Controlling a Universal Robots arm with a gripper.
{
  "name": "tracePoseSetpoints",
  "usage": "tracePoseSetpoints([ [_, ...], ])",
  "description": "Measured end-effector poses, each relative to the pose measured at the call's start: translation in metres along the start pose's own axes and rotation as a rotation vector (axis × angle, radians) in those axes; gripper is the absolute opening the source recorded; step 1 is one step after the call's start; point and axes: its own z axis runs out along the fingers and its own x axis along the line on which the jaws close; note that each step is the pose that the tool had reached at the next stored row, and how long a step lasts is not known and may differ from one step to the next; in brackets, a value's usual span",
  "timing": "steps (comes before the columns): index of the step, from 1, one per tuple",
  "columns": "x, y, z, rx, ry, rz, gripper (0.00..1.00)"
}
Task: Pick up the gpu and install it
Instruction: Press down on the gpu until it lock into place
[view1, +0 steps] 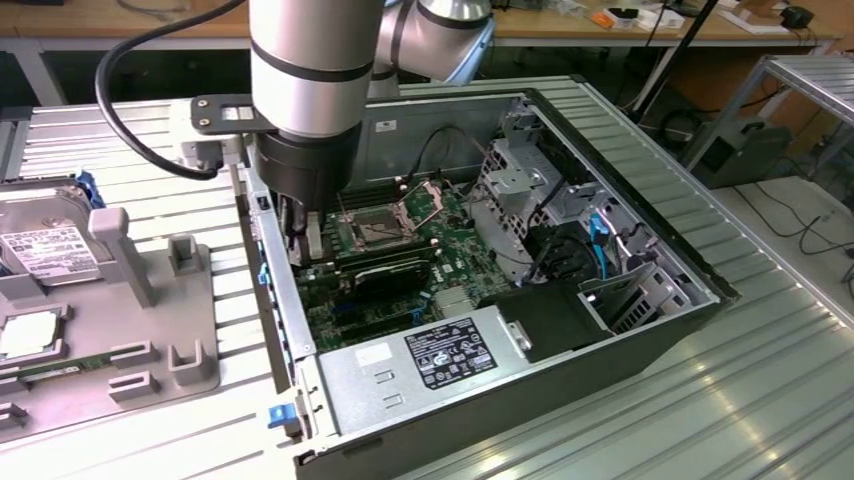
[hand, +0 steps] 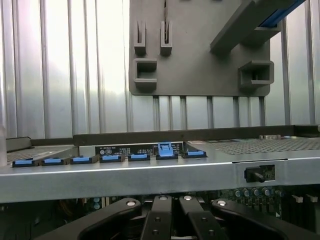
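In the exterior view the arm (view1: 314, 90) comes down from 12 o'clock into the open computer case (view1: 641, 215), which lies on its side on the ribbed metal table (view1: 747, 400); the gripper (view1: 304, 245) is low inside the case at about 9 o'clock of the motherboard (view1: 427, 215), close to the case's wall on the exterior view's left; its jaws are drawn together, and the gpu (view1: 387, 270), a flat black card, lies on the board just beside the fingertips, toward 3 o'clock of them; whether the fingers pinch its bracket end I cannot tell; the power supply (view1: 427, 365) with its label sits at 6 o'clock of the case, the drive cage (view1: 514, 185) at 1 o'clock; at 9 o'clock of the scene a grey parts tray (view1: 147, 310) holds a hard drive (view1: 40, 235).

In the wrist view the black gripper linkages (hand: 175, 220) are folded close together, the jaws closed; just beyond them runs the case's metal edge (hand: 150, 172) with a row of blue slot clips (hand: 110, 158), 1 of them raised (hand: 166, 149); beyond that lies the grey parts tray (hand: 200, 45) on the ribbed table (hand: 75, 65).
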Motion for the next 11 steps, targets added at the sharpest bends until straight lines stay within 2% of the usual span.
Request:
tracePoseSetpoints([
  [5, -0.001, -0.0023, -0.0002, -0.0060, -0.0012, 0.000, 0.11],
  [7, -0.002, -0.0065, -0.0005, -0.0066, -0.0064, 0.000, 0.11],
  [9, -0.003, -0.0109, -0.0008, -0.0069, -0.0140, -0.001, 0.11],
  [11, -0.003, -0.0121, -0.0008, -0.0075, -0.0172, -0.001, 0.11],
])
